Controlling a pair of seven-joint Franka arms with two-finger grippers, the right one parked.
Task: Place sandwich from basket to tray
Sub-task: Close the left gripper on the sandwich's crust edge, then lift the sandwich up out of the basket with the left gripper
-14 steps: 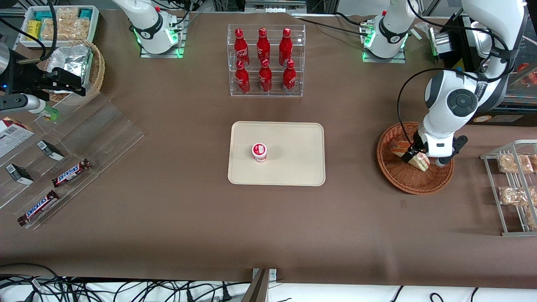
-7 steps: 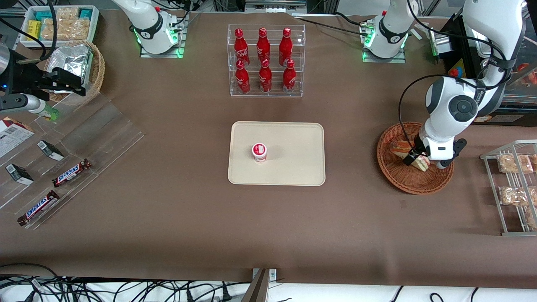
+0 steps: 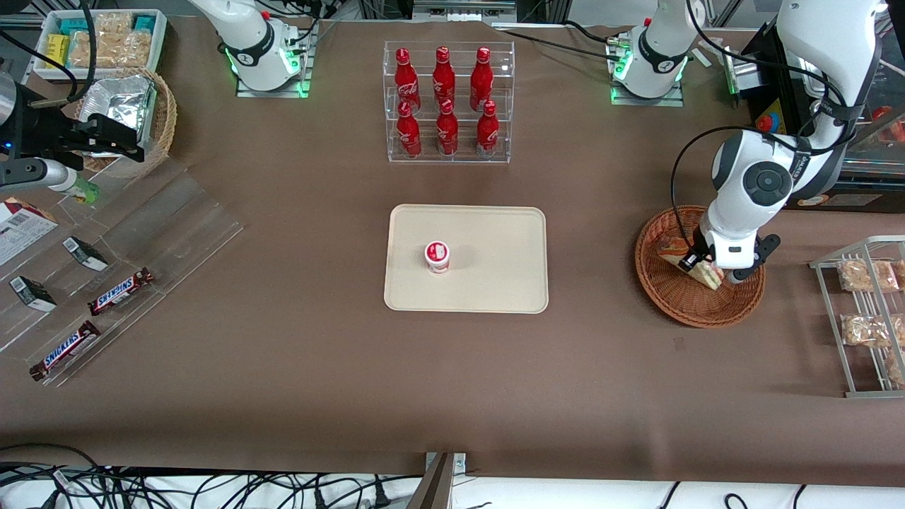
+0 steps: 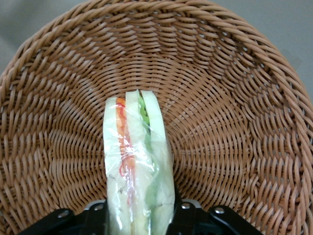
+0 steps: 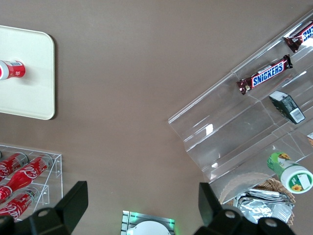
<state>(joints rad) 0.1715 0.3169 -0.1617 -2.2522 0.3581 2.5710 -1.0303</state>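
Wrist view shows the left arm's tool (image 4: 139, 220) clamped on the wrapped sandwich (image 4: 138, 171), one finger on each bread face, inside the reddish-brown basket (image 4: 234, 122). Front view puts that basket (image 3: 679, 304) toward the working arm's end of the surface (image 3: 283, 367), well apart from the tray (image 3: 495, 283), which holds a small red-and-white cup (image 3: 437, 256).
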